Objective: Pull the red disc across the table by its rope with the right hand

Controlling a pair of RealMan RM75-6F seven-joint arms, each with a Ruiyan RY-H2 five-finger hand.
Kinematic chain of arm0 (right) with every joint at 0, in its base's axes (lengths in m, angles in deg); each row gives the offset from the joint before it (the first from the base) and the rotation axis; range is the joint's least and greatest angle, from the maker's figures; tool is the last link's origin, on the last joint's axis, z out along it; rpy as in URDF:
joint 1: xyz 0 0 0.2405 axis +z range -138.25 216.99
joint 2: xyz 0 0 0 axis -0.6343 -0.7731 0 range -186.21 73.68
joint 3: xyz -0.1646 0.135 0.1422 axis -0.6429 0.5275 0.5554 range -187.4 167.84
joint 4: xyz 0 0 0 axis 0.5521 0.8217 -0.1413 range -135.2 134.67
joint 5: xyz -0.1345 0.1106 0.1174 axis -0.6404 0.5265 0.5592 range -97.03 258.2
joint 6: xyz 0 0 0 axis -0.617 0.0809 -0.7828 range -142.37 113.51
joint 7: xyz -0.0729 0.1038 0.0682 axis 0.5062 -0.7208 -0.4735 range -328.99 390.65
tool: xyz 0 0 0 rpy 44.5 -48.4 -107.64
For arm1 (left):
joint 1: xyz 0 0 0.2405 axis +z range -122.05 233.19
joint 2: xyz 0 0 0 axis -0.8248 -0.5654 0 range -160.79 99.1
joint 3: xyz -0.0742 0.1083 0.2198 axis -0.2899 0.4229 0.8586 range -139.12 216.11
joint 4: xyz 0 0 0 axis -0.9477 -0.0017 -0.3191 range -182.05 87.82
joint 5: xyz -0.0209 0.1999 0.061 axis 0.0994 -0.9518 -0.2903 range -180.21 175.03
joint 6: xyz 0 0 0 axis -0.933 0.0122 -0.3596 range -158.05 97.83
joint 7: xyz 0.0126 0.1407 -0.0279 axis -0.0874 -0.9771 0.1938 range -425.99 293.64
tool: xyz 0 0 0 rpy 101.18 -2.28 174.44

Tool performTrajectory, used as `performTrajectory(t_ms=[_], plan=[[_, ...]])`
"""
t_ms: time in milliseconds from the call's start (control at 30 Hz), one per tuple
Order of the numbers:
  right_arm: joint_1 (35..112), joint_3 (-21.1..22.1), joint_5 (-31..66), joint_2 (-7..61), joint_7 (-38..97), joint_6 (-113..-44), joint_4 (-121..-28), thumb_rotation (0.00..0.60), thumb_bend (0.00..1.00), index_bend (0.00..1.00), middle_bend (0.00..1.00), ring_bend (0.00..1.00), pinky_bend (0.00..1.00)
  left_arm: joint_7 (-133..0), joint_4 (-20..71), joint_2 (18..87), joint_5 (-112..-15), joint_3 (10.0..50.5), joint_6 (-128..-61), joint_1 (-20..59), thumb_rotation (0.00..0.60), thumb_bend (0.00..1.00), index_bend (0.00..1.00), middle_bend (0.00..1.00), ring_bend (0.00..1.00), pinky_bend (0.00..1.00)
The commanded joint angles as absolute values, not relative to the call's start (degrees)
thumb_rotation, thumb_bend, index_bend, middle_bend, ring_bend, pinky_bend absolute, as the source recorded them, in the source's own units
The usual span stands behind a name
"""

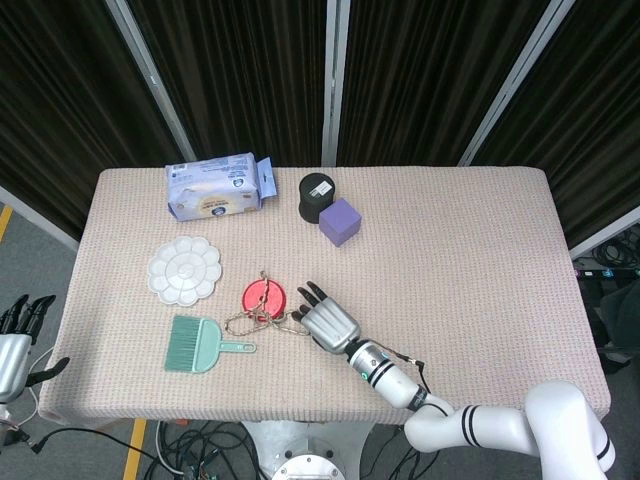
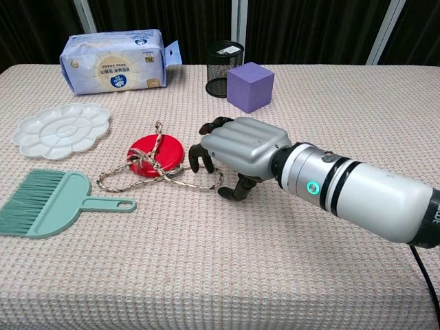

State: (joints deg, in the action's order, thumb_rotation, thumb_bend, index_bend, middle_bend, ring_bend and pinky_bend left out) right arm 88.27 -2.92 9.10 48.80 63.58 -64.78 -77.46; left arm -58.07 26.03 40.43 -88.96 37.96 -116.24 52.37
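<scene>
The red disc (image 1: 264, 296) (image 2: 155, 152) lies flat on the table left of centre, with a tan rope (image 1: 252, 321) (image 2: 167, 178) knotted on it and looped toward the front. My right hand (image 1: 329, 323) (image 2: 242, 146) hovers low over the rope's right end. Its fingers (image 2: 200, 152) bend down just above the loop and the thumb (image 2: 232, 192) touches the cloth beside it. No rope is visibly gripped. My left hand (image 1: 16, 343) hangs off the table's front-left corner, fingers spread and holding nothing.
A teal dustpan brush (image 1: 200, 343) (image 2: 45, 203) lies just left of the rope. A white palette (image 1: 183, 270) sits behind the brush. A tissue pack (image 1: 215, 186), a black mesh cup (image 1: 316, 196) and a purple cube (image 1: 340, 221) stand at the back.
</scene>
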Motion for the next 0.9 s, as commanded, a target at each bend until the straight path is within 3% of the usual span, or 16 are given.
performTrajectory(t_ms=[33,300,633,900], plan=[[88.45,-2.94,9.24,49.3,63.67,-64.61,-76.58,0.6,0.3,0.36,0.41,0.08,0.0,-57.94,25.71,40.62,-88.88,37.96,-116.26,52.5,0.6,0.14,0.07,0.12,0.01,0.15],[88.74,-3.11,8.81,49.92,63.01,-64.4,-75.44,0.6,0.32,0.4,0.44,0.09,0.0,-57.56,25.24,40.7,-88.75,37.84,-116.16,52.65,0.6,0.14,0.07,0.12,0.01,0.15],[89.26,-3.65,7.49,47.97,61.34,-63.21,-77.73,0.6,0.27,0.39,0.41,0.09,0.0,-57.08,25.33,40.44,-88.73,37.72,-116.3,52.88,0.6,0.14,0.07,0.12,0.01,0.15],[89.41,-3.68,7.93,49.22,62.59,-63.51,-76.14,0.6,0.3,0.42,0.46,0.1,0.0,-56.76,24.77,40.7,-88.37,37.56,-115.98,52.95,0.6,0.14,0.07,0.12,0.01,0.15]])
